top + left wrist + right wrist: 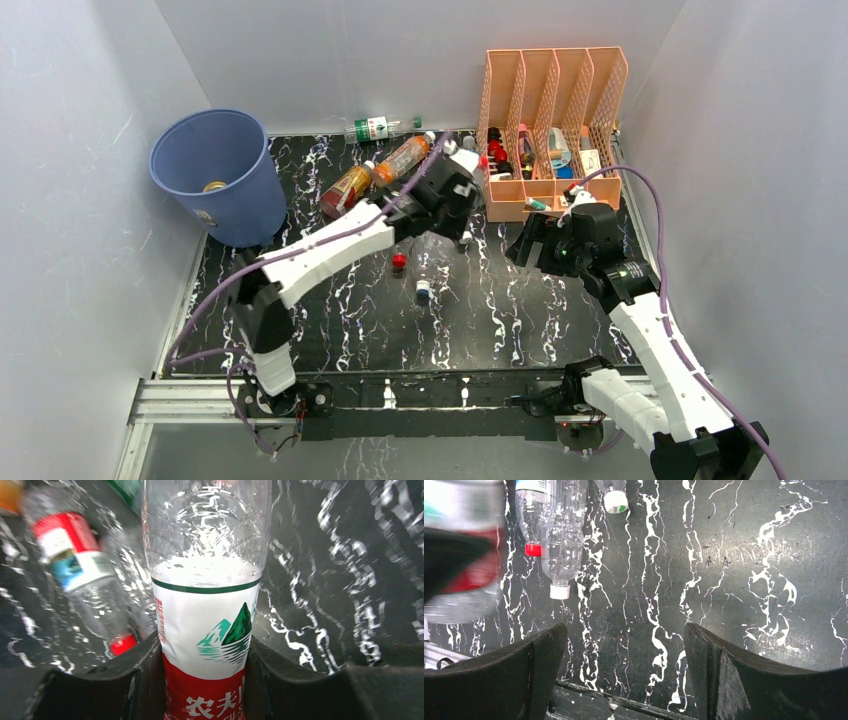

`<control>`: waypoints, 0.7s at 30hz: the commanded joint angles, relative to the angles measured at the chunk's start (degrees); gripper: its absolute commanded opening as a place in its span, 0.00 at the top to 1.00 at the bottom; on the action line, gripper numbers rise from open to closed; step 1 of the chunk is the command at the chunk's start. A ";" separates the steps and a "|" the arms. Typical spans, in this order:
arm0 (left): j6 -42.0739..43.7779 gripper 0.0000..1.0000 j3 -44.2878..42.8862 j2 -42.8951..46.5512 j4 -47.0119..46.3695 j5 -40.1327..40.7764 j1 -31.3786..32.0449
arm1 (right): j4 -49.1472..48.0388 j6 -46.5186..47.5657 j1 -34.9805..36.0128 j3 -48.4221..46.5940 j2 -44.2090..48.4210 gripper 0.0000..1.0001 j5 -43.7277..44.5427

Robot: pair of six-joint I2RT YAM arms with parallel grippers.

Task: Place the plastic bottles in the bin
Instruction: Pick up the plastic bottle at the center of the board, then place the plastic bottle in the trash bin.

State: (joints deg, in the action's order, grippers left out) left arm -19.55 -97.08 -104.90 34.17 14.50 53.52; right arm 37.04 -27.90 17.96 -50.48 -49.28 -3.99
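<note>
Surface, top view: black marbled table [520, 320] boxed in by white walls, with my 2 arms reaching in from the near edge.
Bin: the blue bin [215, 175] stands at the far left corner, well apart from both grippers.
Left gripper, top view: the left gripper [448, 215] hangs over mid-table, near the peach organizer [550, 130]. I cannot see its load from here.
Loose bottles: 2 orange bottles [403, 158] lie just behind the left gripper, and a green-labelled bottle [380, 128] lies by the back wall. 2 clear bottles [428, 262] lie just in front of the gripper.
Right gripper, top view: the right gripper [525, 245] sits right of the clear bottles.
Left wrist view: both fingers [135, 680] press the sides of the held bottle [207, 610], which is clear with a white-and-red label. A red-capped bottle [85, 575] lies beyond it on the left.
Right wrist view: the fingers [524, 675] are spread wide with only bare table between them. The clear bottles lie at the upper left, apart from the fingers.
</note>
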 commanded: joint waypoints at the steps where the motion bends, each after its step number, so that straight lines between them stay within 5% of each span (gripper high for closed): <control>1: 1.46 0.83 -4.51 9.89 4.82 2.81 -2.72 | -1.32 -0.13 -0.38 -2.00 0.80 0.02 -2.09; 11: 4.33 0.83 -12.12 18.20 10.10 0.36 -19.17 | -3.95 -0.13 -0.38 0.60 1.37 0.02 -6.97; 21: 7.54 0.85 -25.11 14.62 13.60 -1.92 -40.89 | -6.42 -0.13 -0.38 3.29 0.77 0.02 -11.35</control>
State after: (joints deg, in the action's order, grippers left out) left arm -13.85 -118.02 -90.17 46.00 14.15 20.60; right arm 34.06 -28.12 17.96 -47.83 -48.84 -12.40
